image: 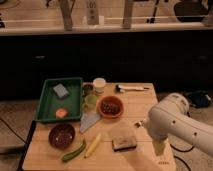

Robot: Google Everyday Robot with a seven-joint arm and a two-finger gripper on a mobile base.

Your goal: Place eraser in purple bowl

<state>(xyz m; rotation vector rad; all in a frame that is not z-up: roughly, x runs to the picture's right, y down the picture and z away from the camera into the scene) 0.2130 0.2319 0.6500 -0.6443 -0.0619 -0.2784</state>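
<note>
The table carries everything. The arm bulks over its near right corner. The tray sits at the far left. The purple bowl stands near left, without the eraser. The eraser lies flat by the near edge, right of centre, its long axis running left to right. The gripper hangs below the arm, just right of the eraser and apart from it, fingers spread wide, holding nothing. So the eraser lies left of the fingers and the bowl further left again. The grasp probably wants them closing across its short near-far width.
</note>
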